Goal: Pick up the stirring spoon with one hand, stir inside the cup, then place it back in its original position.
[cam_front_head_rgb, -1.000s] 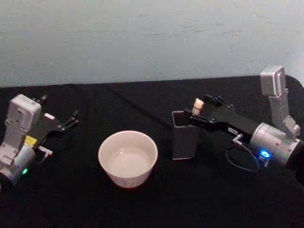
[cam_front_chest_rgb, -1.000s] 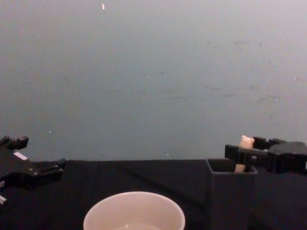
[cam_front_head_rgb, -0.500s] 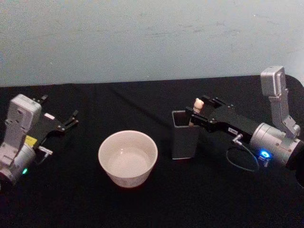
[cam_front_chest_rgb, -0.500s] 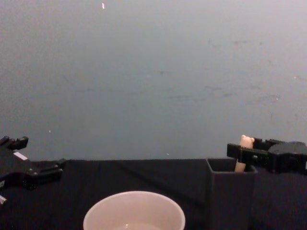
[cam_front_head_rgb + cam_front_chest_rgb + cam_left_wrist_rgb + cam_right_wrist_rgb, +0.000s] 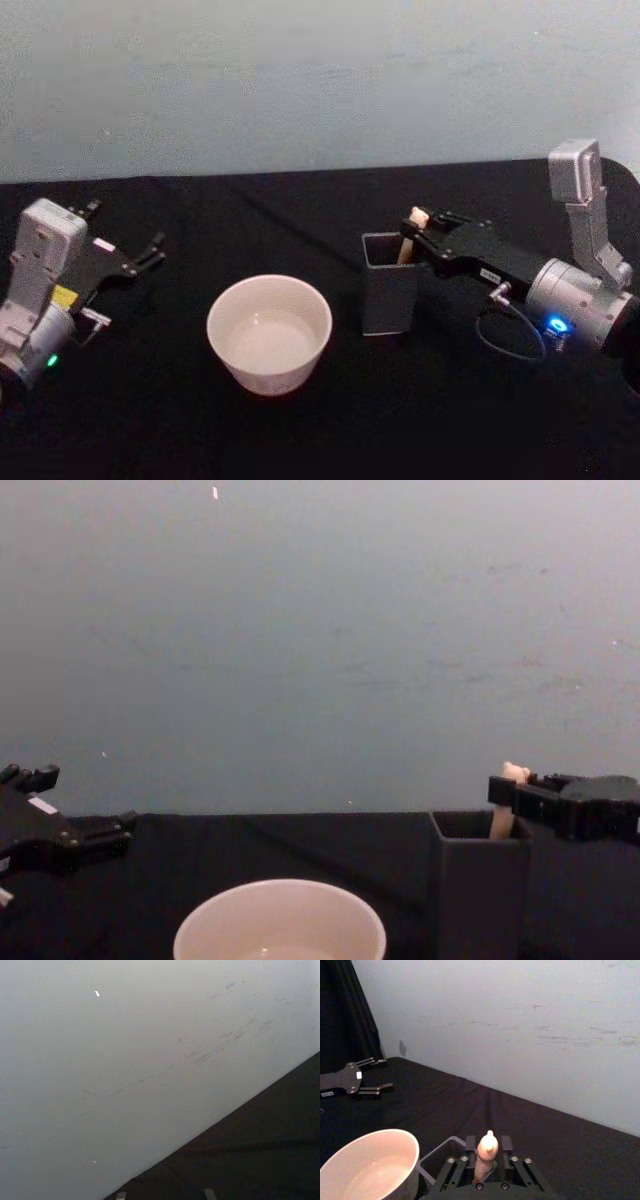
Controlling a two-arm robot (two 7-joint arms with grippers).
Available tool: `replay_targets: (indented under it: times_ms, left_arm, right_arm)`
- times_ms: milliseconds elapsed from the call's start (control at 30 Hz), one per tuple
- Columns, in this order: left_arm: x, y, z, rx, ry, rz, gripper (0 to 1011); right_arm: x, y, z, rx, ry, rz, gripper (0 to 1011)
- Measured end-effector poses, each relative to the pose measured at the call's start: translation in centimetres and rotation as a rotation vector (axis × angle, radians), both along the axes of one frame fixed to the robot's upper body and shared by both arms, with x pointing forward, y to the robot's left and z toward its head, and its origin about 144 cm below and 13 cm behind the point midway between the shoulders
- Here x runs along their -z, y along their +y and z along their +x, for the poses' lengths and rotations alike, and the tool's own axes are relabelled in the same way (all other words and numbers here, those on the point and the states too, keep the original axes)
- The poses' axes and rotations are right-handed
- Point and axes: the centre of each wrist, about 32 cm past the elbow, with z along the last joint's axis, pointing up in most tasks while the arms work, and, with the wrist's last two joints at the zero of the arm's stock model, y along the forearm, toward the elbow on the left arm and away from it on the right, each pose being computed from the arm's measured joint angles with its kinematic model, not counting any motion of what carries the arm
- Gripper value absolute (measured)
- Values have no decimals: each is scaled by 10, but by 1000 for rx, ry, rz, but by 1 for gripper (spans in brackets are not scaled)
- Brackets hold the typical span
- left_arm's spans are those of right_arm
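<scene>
Two arms out low
The right gripper (image 5: 422,228) reaches forward and leftward; the left gripper (image 5: 125,225) lies parked far left, fingers spread.

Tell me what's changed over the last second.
The right gripper stayed in place, closing around the stirring spoon. The spoon stayed standing in the dark grey holder; the cup and the parked left gripper did not move.
</scene>
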Motion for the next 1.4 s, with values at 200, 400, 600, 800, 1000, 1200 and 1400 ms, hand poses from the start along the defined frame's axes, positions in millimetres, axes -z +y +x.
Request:
replay_targets:
  times_ms: [200,400,600,800,1000,1200,1400]
  left_arm:
    - [0,0,0,0,0,0,1001]
    - [0,0,0,0,0,0,1001]
    - [0,0,0,0,0,0,1001]
    - [0,0,0,0,0,0,1001]
    - [0,0,0,0,0,0,1001]
    - [0,0,0,0,0,0,1001]
    - [0,0,0,0,0,0,1001]
  right_arm:
    - [0,0,0,0,0,0,214]
    - [0,0,0,0,0,0,214]
    - [0,0,0,0,0,0,214]
    - [-1,0,0,-6,8,1,214]
    - [-6,-1,-1,-14,10,11,214]
    - [-13,-3,-1,-15,-4,30,214]
    - [-27,-8,-1,-12,-35,65,214]
